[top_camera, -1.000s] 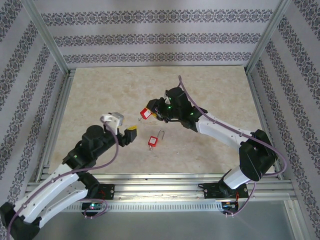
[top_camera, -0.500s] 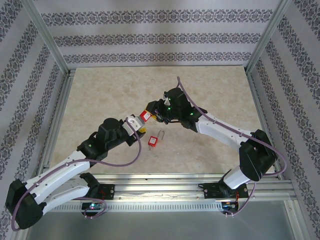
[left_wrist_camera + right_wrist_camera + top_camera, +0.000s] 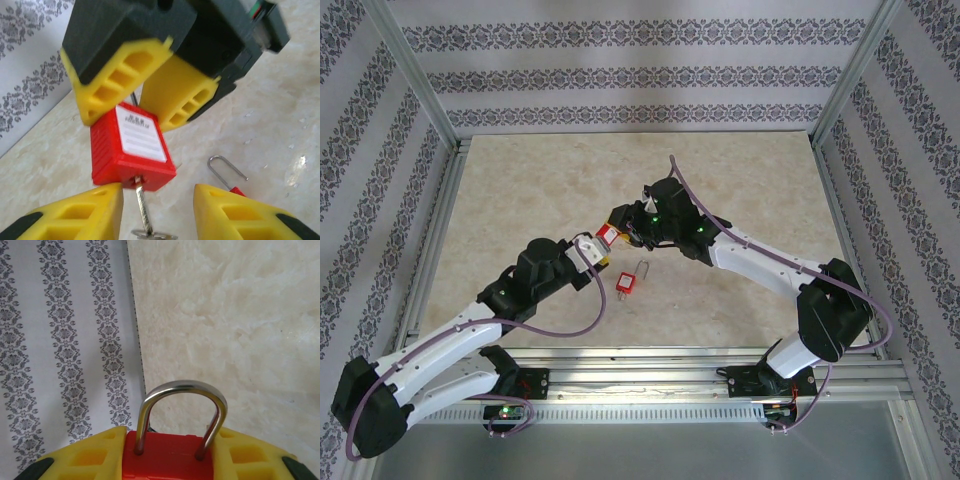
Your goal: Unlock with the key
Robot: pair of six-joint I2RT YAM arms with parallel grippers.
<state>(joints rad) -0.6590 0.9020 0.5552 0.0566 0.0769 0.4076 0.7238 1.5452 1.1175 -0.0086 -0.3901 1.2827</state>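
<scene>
My right gripper (image 3: 616, 228) is shut on a red padlock (image 3: 608, 234), holding it above the table. In the right wrist view its yellow fingers (image 3: 85, 457) clamp the red body, and the steel shackle (image 3: 182, 407) arches up, seated in both holes. In the left wrist view the padlock (image 3: 131, 145) shows its white label, and a key (image 3: 142, 205) sticks out of its underside. My left gripper (image 3: 157, 217) stands open around the key, a finger (image 3: 75, 215) on each side with daylight between. From above, the left gripper (image 3: 592, 254) sits just below and left of the lock.
A second red padlock (image 3: 627, 281) lies on the marble table (image 3: 520, 190), its shackle (image 3: 227, 172) open, just right of my left gripper. Patterned walls and aluminium frame posts (image 3: 415, 75) enclose the table on three sides.
My left arm has reached forward and right to the held padlock, and its jaws have narrowed around the key. The right arm has barely shifted.
</scene>
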